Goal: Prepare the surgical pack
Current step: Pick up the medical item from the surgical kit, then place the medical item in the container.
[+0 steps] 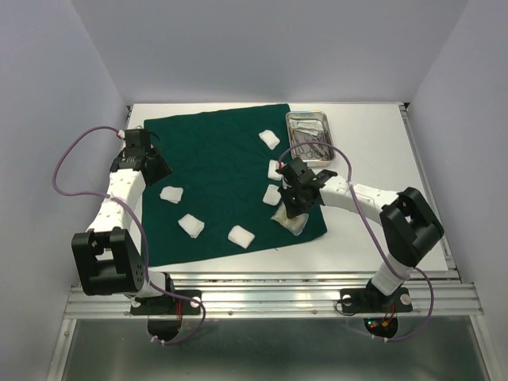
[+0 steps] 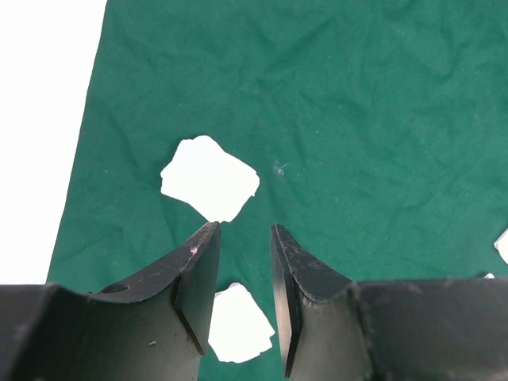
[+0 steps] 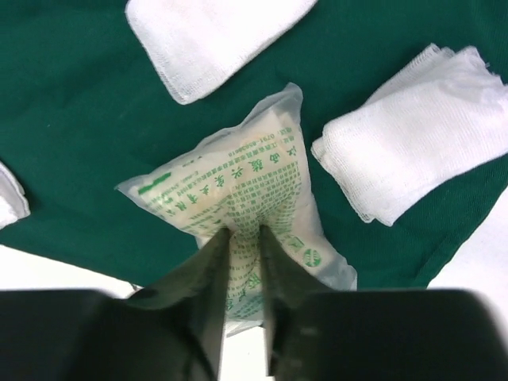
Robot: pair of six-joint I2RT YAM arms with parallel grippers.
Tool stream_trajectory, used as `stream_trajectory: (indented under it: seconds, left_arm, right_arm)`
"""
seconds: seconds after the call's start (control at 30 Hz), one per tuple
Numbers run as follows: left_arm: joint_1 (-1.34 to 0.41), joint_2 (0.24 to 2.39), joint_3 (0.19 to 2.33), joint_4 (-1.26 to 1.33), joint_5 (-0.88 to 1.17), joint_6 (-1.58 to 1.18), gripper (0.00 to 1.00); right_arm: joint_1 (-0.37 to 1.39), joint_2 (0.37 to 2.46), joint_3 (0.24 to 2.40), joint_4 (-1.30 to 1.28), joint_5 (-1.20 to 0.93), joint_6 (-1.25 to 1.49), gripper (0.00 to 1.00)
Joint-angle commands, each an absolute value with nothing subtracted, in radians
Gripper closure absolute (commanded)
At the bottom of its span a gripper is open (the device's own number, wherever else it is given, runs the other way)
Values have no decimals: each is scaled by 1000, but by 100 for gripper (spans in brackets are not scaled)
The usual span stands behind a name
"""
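Right pincer (image 3: 244, 238) pinching packet (image 3: 238, 190) by near end, jaws nearly shut. Packet lying on near corner of drape (image 3: 71, 119), between gauze (image 3: 429, 135). Left pincer (image 2: 244, 238) hovering half open, empty. Risk: slick film slipping from shallow pinch; pincer snagging drape, dragging gauze.

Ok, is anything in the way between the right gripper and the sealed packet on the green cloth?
Nothing visible is. The right gripper is down on the sealed packet, its jaws nearly together with a strip of the packet between them. The nearest gauze pad lies beside the packet on the green drape, not over it.
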State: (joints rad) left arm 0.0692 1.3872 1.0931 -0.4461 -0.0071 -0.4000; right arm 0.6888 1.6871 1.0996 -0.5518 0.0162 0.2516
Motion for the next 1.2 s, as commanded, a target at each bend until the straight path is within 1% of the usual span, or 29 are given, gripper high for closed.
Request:
stream_trajectory:
  seconds: [0.0,0.03,0.13,0.23,0.33,0.37,0.43,0.53,0.67,0.7,0.73,0.8,0.83,0.93,1.03,1.1,1.17]
  left_arm:
    - [67,1393,1129,-439,-5,-385,57]
    - [66,1397,1134,-439,-5,-385,57]
    - [66,1401,1137,-440,-5,-387,57]
    - [64,1399,1134,-440,-5,-390,57]
    - [64,1404,1141,-433,-5,-390,58]
    - [66,1407,1144,-436,-5,-390,58]
    - [64,1411,1152,-439,-5,-388,58]
    - [63,1405,1160,-440,26,-387,58]
    - [63,1397,1152,-442,28,-385,58]
    - [63,1394,1149,-440,26,-385,58]
    - [64,1393,1144,-439,25,-385,58]
    - [63,1391,1140,-437,25,-385,58]
    - [63,1393,1141,-436,28,-387,58]
    - [63,1397,1147,-437,32,-388,58]
    - [64,1402,1161,-440,29,-388,58]
    - [64,1405,1164,-440,29,-387,58]
    - [63,1414,1173,-448,34,-387,58]
  right_arm:
    - [696,1672,1135,-557,-35,193,83]
    - [696,1663,1150,-560,-49,178,92]
    - [696,1637,1186,-572,-58,160,99]
    - [696,1591,1219,-574,-49,149,99]
    - [696,1568,1276,-548,49,172,99]
    - [696,1571,1293,-543,108,187,99]
    - [696,1597,1360,-534,159,204,99]
    - [649,1661,1463,-535,256,261,99]
    - [522,1732,1574,-535,272,449,99]
    - [465,1741,1603,-529,265,489,99]
    - [439,1762,1617,-528,267,573,99]
    - [397,1787,1638,-509,275,636,99]
    - [373,1813,1663,-491,305,688,94]
    - [359,1859,1706,-466,359,764,94]
    - [316,1934,1785,-460,414,926,94]
    - [307,1991,1807,-445,413,988,93]
    - [298,2017,1809,-413,464,1058,93]
